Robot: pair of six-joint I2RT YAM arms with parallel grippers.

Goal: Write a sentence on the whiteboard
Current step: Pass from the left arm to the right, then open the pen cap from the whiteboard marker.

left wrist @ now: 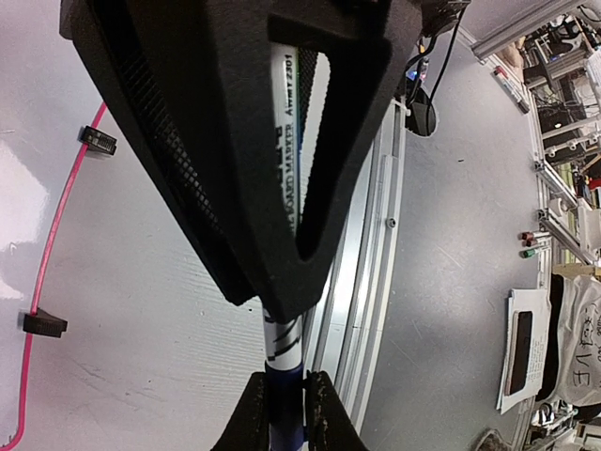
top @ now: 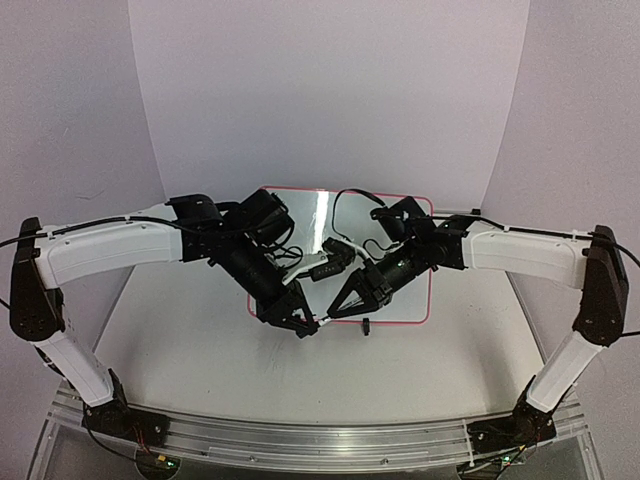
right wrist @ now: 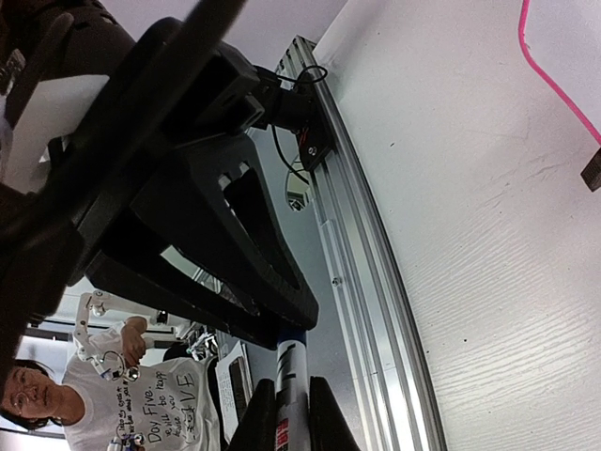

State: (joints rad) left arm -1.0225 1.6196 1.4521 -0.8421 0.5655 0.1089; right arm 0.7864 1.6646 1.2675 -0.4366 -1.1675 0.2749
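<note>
The whiteboard (top: 318,208), white with a thin pink rim, lies flat at the middle back of the table, mostly covered by both arms. Its rim also shows in the left wrist view (left wrist: 53,233) and the right wrist view (right wrist: 554,80). Both grippers meet tip to tip over the board's near edge, sharing one marker (top: 322,320). My left gripper (top: 305,325) is shut on the marker's blue end (left wrist: 285,395). My right gripper (top: 337,311) is shut on its white printed barrel (right wrist: 292,371). The marker is held above the table.
Black clip feet sit on the board's near rim (top: 367,325) (left wrist: 97,141) (left wrist: 44,325). An aluminium rail (top: 300,440) runs along the table's near edge. Black cables (top: 345,205) loop over the board behind the grippers.
</note>
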